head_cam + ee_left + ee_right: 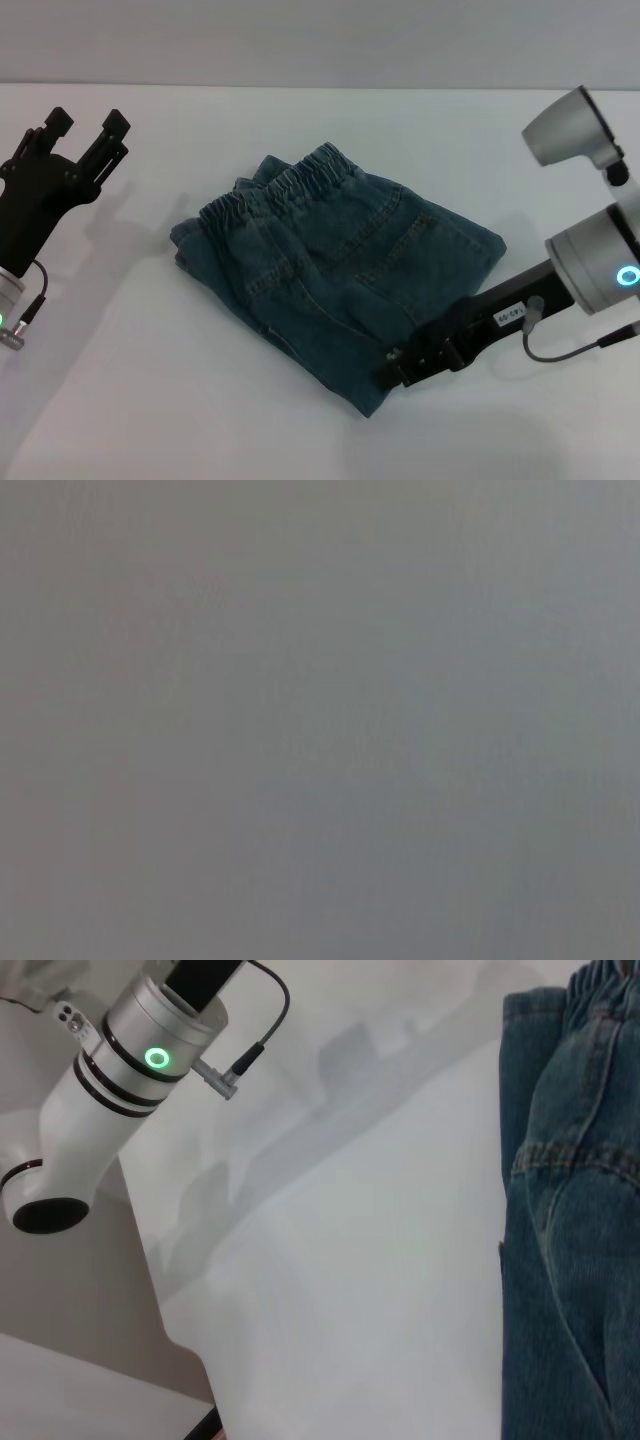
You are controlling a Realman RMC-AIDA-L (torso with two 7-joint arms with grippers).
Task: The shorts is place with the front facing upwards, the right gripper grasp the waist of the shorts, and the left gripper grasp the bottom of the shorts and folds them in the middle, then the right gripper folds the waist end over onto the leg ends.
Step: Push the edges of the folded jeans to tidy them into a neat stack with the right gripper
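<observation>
The blue denim shorts [330,260] lie folded in a compact bundle in the middle of the white table [130,380]. The elastic waist [300,175] faces the far side. My right gripper [392,372] hovers above the bundle's near right corner, its tip over the denim edge. My left gripper [88,132] is raised at the far left, away from the shorts, open and holding nothing. In the right wrist view the shorts [570,1210] fill the right side, with the left arm [140,1055] farther off. The left wrist view is plain grey.
The right arm's black link and silver joints [590,260] stretch across the table's right side. A cable [570,345] hangs from it. The table edge [170,1330] shows in the right wrist view.
</observation>
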